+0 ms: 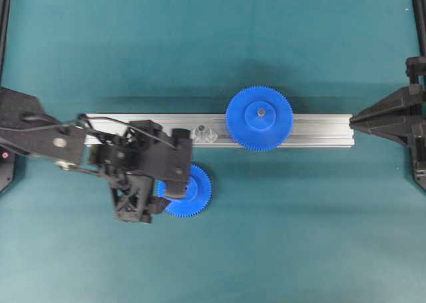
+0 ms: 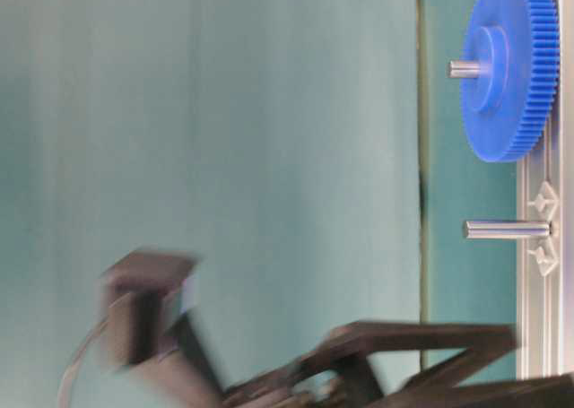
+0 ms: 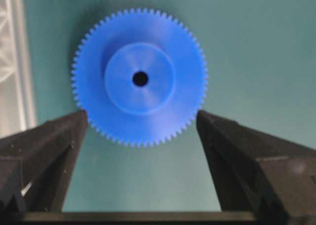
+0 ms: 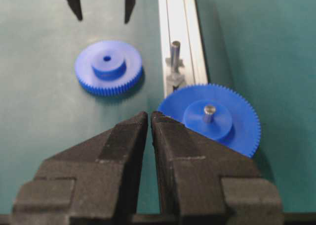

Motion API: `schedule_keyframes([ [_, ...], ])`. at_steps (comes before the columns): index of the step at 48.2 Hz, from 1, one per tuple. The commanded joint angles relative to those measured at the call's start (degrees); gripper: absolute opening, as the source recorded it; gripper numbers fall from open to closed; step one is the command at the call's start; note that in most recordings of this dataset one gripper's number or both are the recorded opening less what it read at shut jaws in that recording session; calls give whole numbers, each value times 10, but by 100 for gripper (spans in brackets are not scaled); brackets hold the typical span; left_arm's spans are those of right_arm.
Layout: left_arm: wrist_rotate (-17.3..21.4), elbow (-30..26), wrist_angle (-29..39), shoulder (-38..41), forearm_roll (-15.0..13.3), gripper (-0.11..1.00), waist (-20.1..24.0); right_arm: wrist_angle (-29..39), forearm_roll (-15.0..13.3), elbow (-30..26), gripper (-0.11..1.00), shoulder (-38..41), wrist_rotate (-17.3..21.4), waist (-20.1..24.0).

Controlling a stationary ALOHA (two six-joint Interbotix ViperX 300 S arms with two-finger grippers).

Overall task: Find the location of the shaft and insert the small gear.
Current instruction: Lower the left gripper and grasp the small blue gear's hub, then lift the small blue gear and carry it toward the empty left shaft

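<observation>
small gear [image 3: 139,79]: lying flat on the teal mat [image 1: 213,43], hub up, just beside the alu rail [image 1: 313,131], not on any pin.
shaft [image 4: 175,51]: standing upright on the rail w/ nothing on it, sitting between the small gear and the big gear [image 1: 259,117].
big gear: sitting on the rail on its own grey pin.
left gripper [image 3: 142,120]: released, jaws spread wide, hovering over the small gear w/ a finger on either side; not gripping it afaict, though the table-level view is too blurry to be sure about contact.
right gripper [image 4: 149,117]: clenched, holding nothing, hanging back at the rail's far end.
</observation>
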Motion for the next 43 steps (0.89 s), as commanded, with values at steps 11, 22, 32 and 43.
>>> schedule_keyframes([
  [11,2,-47,4,63,1,91,0,-3,2,-4,19,3,4,1],
  [22,5,-70,37,83,2,91,17,-3,1,0,19,3,4,1],
  [32,4,-81,40,95,2,91,17,-3,1,2,19,2,15,1],
  [43,0,-89,42,99,1,91,4,-3,1,4,19,-4,15,1],
])
